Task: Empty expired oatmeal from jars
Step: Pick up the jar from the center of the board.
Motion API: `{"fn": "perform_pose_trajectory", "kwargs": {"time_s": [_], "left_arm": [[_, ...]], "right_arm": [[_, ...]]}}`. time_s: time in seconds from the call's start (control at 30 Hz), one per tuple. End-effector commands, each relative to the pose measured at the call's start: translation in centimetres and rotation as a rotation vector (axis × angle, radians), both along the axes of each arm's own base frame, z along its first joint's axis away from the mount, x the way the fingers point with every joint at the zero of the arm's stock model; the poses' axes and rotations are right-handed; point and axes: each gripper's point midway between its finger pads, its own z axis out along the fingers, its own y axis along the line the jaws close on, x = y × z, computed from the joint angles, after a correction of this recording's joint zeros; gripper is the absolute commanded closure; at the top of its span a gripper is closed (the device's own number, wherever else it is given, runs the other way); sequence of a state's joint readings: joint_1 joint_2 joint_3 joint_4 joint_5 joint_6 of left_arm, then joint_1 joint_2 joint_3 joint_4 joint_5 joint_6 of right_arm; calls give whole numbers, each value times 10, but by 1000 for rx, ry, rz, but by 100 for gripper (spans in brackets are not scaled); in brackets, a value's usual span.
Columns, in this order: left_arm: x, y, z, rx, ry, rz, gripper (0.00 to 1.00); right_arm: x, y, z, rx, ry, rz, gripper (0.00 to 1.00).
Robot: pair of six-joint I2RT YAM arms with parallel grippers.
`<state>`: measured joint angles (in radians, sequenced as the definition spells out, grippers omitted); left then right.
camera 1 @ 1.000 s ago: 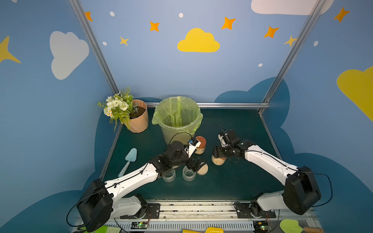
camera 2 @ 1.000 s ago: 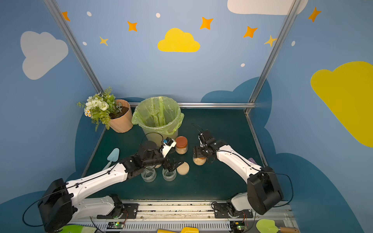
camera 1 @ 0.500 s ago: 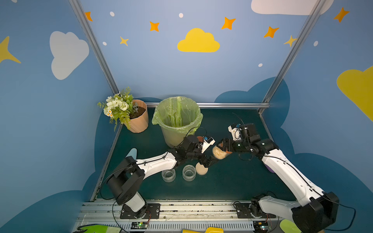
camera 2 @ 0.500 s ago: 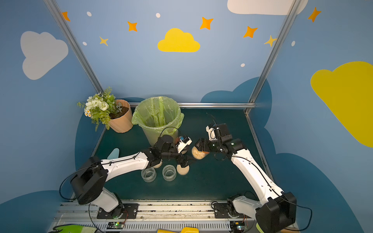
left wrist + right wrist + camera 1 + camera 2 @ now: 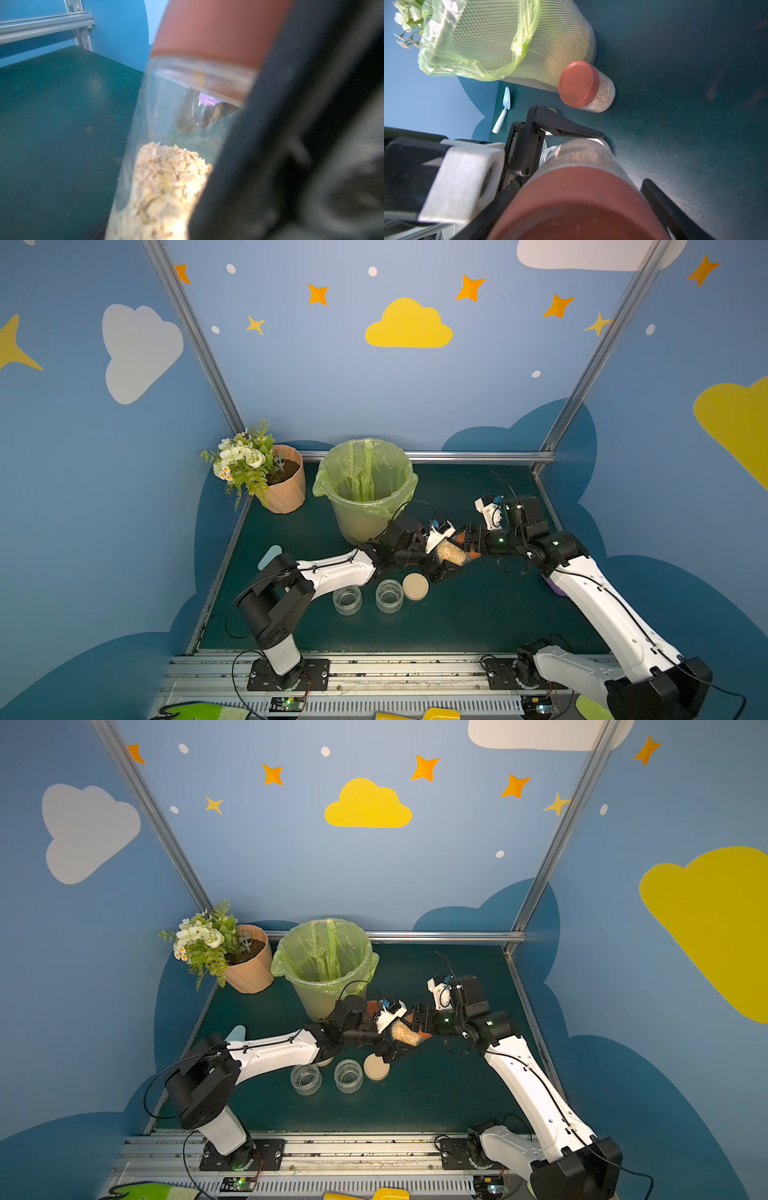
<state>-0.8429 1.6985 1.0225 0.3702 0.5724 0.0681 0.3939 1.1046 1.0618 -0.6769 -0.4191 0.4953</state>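
Rust-orange at the lid (image 5: 571,203): clamps that end with right gripper (image 5: 420,1025), straddles glass of oatmeal jar (image 5: 405,1032) with left gripper (image 5: 440,559) spread apart; appears mid-uncapping, needs left closure, then twist.

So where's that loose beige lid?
In both top views the beige lid lies on the table, just right of the two open jars.

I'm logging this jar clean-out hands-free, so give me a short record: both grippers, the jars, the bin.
right gripper: shut on the orange lid of the raised jar
left gripper: open, jaws around that jar's glass body
raised jar: lid on, oatmeal inside, tipped sideways above the table
empty jars: two, lidless, standing side by side
fourth jar: oatmeal inside, orange lid on, beside the bin
loose lid: beige, beside the empty jars
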Motion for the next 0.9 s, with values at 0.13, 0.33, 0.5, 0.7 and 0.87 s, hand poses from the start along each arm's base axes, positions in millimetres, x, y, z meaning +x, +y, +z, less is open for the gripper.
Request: {"fn": "perform_pose_trajectory", "kwargs": {"time_s": [0.13,0.33,0.5,0.7,0.87], "left_arm": [[3,-8,13,-33,-50,-16,3],[2,-11,12,-32,-44,-41,17],[2,-13,16,-42,-49,-46,36],[10,-14,27,-85,-89,-9,62],[16,-9,42,-121,-167,31,78]], "right_arm": [[-5,15,31,129,-61,53,51],[-6,15,33,139,-58,53,50],[-8,17,33,157,-58,67,46],[-12,16,37,169,-68,67,24],[-15,4,43,171,-89,13,9]]}}
